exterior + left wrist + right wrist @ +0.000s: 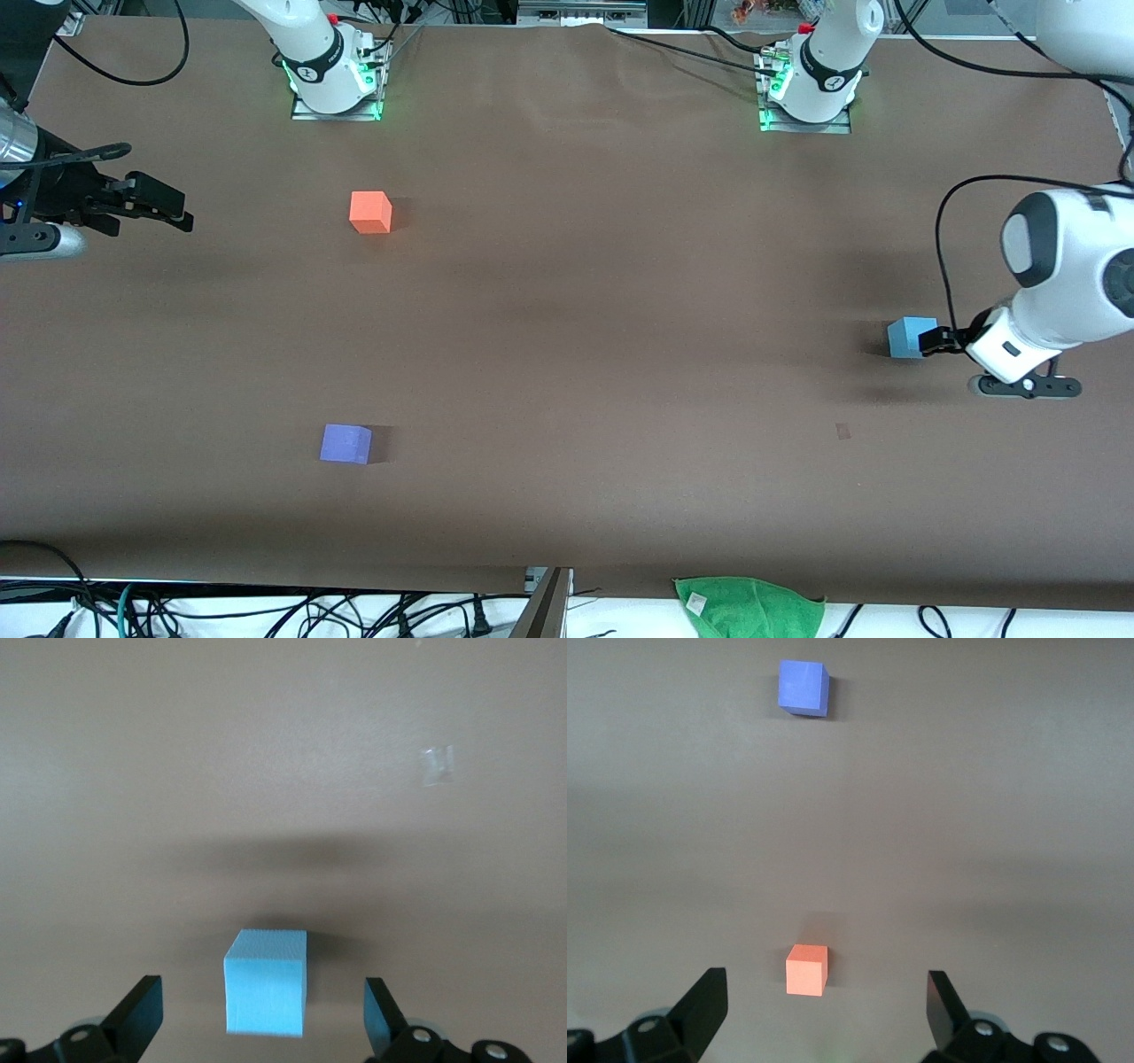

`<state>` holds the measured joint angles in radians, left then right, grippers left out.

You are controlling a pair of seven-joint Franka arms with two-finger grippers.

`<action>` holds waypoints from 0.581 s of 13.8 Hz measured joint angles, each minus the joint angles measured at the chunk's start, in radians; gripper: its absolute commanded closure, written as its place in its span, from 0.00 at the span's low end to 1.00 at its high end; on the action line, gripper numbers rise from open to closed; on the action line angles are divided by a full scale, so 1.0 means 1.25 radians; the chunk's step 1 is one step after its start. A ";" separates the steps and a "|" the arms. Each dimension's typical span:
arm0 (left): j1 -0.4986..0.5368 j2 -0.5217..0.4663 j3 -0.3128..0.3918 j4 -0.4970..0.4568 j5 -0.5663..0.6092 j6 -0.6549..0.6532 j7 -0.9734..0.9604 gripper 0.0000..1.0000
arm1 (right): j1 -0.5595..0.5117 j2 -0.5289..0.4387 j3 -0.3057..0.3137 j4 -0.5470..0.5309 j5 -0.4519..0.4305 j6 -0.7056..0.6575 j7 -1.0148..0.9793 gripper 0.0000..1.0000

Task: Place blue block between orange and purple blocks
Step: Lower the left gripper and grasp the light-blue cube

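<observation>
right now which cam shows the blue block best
The left wrist view: the blue block fills the middle, between the open left gripper fingers, untouched. The front view shows it small, toward the left arm's end of the table, partly edged by the gripper. The right wrist view does not show it.

Brown matte cloth-covered table [567,354] spanning the whole work surface. Crumpled green terry towel [749,605] at the table edge nearest the front camera. Small pale scrap of tape [842,431] on the cloth. Tangled black cables [266,611] along the same near edge.
</observation>
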<state>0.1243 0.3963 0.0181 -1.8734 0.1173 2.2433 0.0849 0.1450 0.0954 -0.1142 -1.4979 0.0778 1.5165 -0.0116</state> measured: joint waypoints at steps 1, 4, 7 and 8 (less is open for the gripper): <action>0.011 0.002 0.000 -0.047 0.000 0.064 0.006 0.00 | 0.000 0.000 0.000 0.000 0.000 0.000 0.000 0.01; 0.040 0.012 0.001 -0.135 0.000 0.171 0.038 0.00 | 0.000 0.000 0.000 0.000 0.000 0.000 0.000 0.01; 0.047 0.023 0.000 -0.155 0.000 0.181 0.046 0.00 | 0.000 0.000 0.000 0.000 0.000 0.000 0.000 0.01; 0.047 0.023 -0.001 -0.156 0.000 0.181 0.047 0.00 | 0.000 0.000 0.000 0.000 0.000 0.000 0.000 0.01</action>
<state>0.1828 0.4253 0.0169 -2.0690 0.1175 2.4693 0.1442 0.1449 0.0954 -0.1143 -1.4979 0.0779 1.5168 -0.0116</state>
